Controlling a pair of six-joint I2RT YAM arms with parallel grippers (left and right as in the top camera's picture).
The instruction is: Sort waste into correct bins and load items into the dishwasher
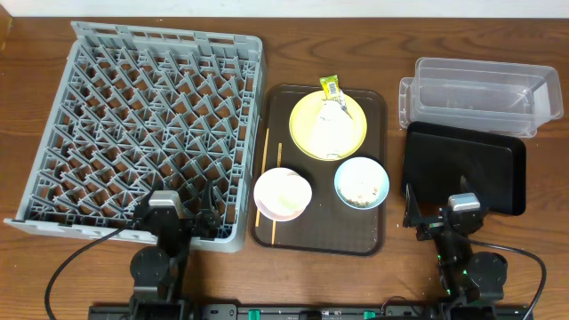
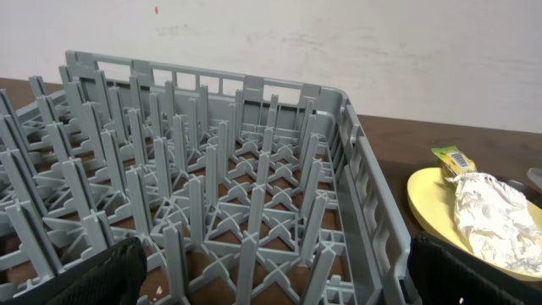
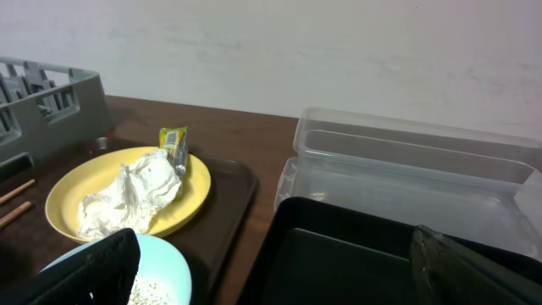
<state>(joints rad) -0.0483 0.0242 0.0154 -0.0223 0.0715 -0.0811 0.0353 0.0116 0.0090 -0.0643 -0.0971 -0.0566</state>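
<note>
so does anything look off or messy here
Nothing is spilled or broken. The wrapper pokes over the far rim of the plate, next to the crumpled napkin. Loose crumbs sit in the blue bowl. The rack lies slightly askew to the table edge.

Cut by left and bottom edges, left wrist view: grey plastic lattice dish rack (image 2: 212, 195). Cropped at right edge there, part-covered by crumpled white paper napkin (image 2: 495, 220): round yellow plate (image 2: 428, 201). Cut by bottom edge, right wrist view: light blue bowl (image 3: 169, 263). Only ends showing at left edge: thin wooden chopsticks (image 3: 17, 191). Too small overhead to resolve: beige crumbs (image 1: 362, 187).
</note>
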